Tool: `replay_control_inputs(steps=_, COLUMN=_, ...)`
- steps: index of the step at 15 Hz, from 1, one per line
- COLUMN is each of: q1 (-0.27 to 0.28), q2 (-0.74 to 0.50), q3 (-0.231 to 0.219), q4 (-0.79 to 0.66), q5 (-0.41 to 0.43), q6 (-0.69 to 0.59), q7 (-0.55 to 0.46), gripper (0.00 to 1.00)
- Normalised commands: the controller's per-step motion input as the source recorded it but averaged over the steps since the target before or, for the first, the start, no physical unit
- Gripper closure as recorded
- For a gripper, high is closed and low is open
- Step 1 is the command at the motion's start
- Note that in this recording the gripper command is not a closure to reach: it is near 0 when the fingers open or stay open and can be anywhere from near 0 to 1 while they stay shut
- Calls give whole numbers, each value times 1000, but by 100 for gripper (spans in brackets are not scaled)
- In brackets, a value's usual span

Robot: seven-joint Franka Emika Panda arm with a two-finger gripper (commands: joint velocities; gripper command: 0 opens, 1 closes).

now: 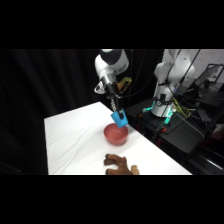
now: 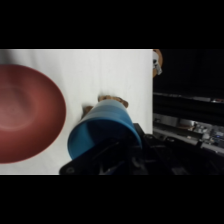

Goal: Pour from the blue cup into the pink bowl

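Observation:
The blue cup hangs tilted just above the far rim of the pink bowl, held by my gripper, which comes down from above. In the wrist view the blue cup lies on its side in front of the black linkage, its open mouth turned toward the camera. The gripper is shut on the cup. The bowl stands on the white table.
A brown lumpy object lies near the table's front edge, also seen past the cup in the wrist view as the brown object. Dark equipment and cables stand beyond the table's right edge.

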Motion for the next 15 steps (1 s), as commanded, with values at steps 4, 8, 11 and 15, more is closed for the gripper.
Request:
replay_control_inputs(steps=4, q1=-204, q2=310, q3=-74, q4=347, q5=333, q6=-752, q7=-490, gripper=15)
replay_control_inputs(steps=8, q1=-158, q2=389, q3=-22, q4=393, q5=263, q6=-739, q7=-336, gripper=15)
replay_control_inputs(steps=11, q1=-73, q2=277, q3=-1, q4=359, q5=82, q6=-429, q7=-117, gripper=15)
replay_control_inputs(steps=15, q1=100, q2=-51, q3=-20, q4=155, q5=-206, q6=316, q7=214, gripper=15)
